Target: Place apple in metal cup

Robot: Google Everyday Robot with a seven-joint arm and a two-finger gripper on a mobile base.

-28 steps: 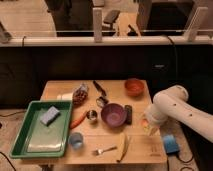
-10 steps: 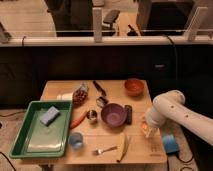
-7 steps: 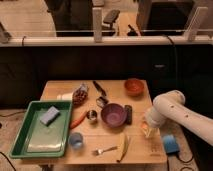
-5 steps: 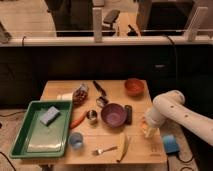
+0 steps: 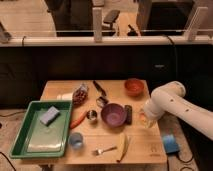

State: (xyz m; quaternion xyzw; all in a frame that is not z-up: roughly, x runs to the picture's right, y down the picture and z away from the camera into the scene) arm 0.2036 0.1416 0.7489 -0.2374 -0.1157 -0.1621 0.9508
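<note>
The metal cup (image 5: 92, 116) is small, silver and dark inside. It stands on the wooden table (image 5: 142, 150) just left of the purple bowl (image 5: 114, 114). My gripper (image 5: 144, 120) hangs from the white arm (image 5: 172, 104) over the table's right edge, right of the purple bowl. A small orange-yellow round shape, the apple (image 5: 143, 117), shows right at the gripper, partly hidden by it. I cannot tell whether it is held or resting on the table. The cup is well to the left of the gripper, beyond the bowl.
A dark flat item (image 5: 125, 114) lies between bowl and gripper. An orange bowl (image 5: 134, 86) is at the back right. A banana (image 5: 122, 146), fork (image 5: 102, 150) and pale blue cup (image 5: 76, 140) are in front. A green tray (image 5: 30, 145) with a sponge (image 5: 49, 115) is left; a carrot (image 5: 78, 120) lies beside it.
The arm's end has risen slightly toward the purple bowl since the earliest frame. Over the last second the arm has visibly moved.
</note>
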